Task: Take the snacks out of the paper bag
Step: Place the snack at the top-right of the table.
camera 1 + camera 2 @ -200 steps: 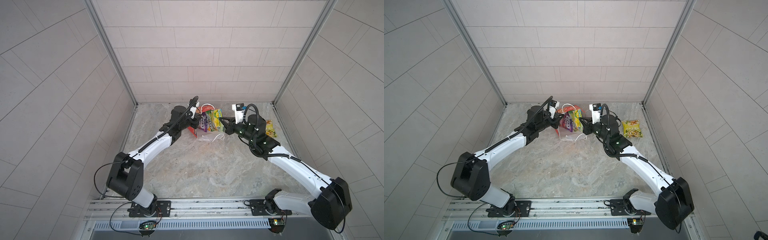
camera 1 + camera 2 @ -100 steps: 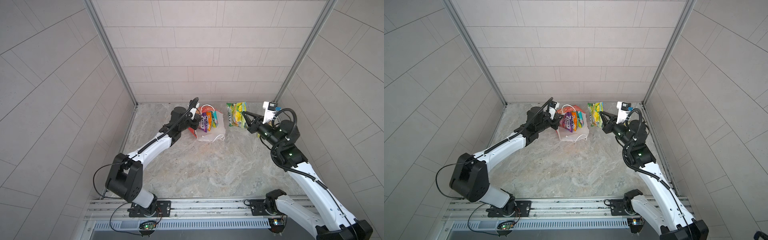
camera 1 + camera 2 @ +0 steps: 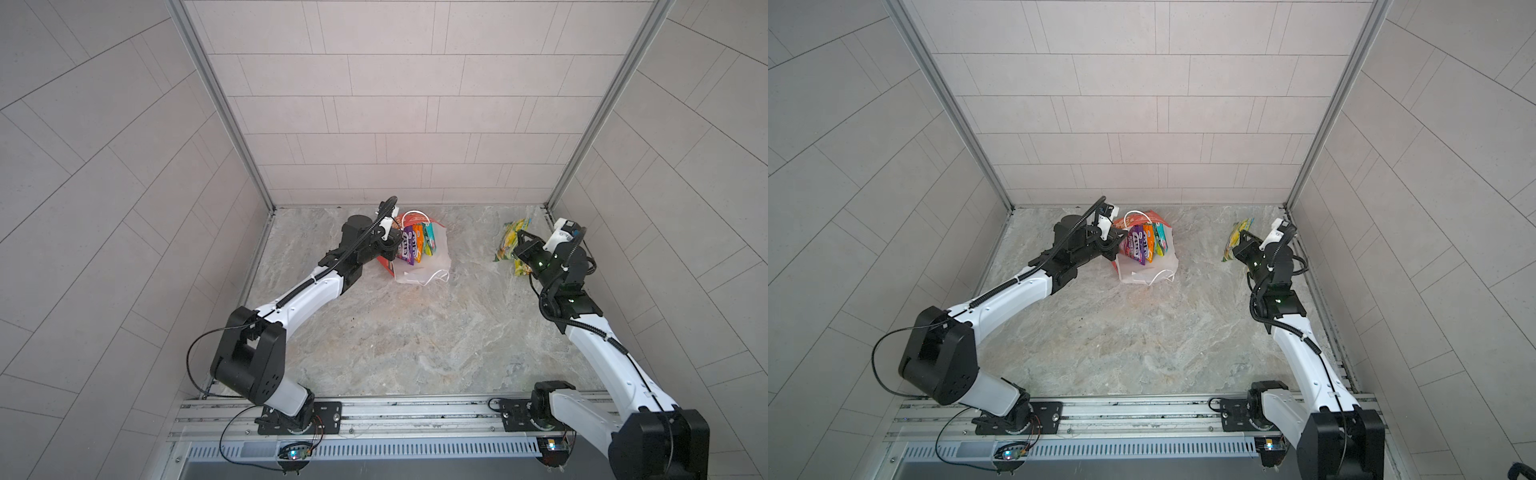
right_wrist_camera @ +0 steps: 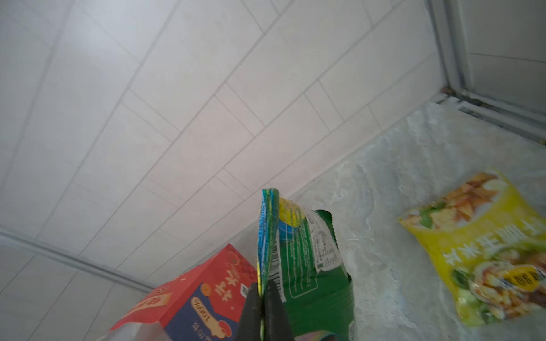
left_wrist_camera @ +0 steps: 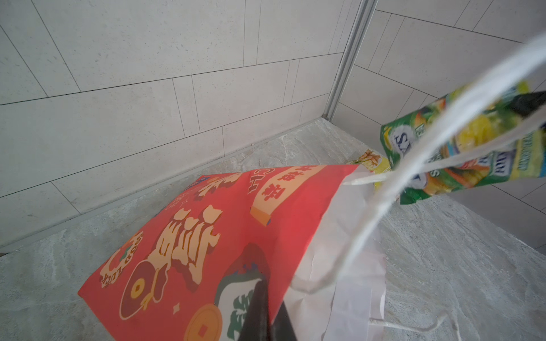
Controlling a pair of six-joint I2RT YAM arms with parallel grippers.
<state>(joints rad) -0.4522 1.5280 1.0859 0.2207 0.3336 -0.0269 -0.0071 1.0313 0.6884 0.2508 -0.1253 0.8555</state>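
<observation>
- Right, nearest me the table holds none of the snacks, so nothing has been laid out on my side.
- Further in, the paper bag lies tipped over with its white-lined mouth and a cord handle towards me. My left claw is clamped on the bag's red wall by the rim, one jaw outside and one inside.
- At least three snacks show in that mouth: a purple packet, an orange one and a teal one. They stand on edge, packed against each other, and I cannot tell if more hide behind them.
- Over on the right, well apart from the bag, my right claw is pinched shut on the edge of a green-and-yellow packet, holding it up off the table.
- Beyond that, near the far right corner, a yellow packet lies flat on the table.
- My reckoning: one out and down, one out but not yet released, three or more left to do. Call it under halfway.
</observation>
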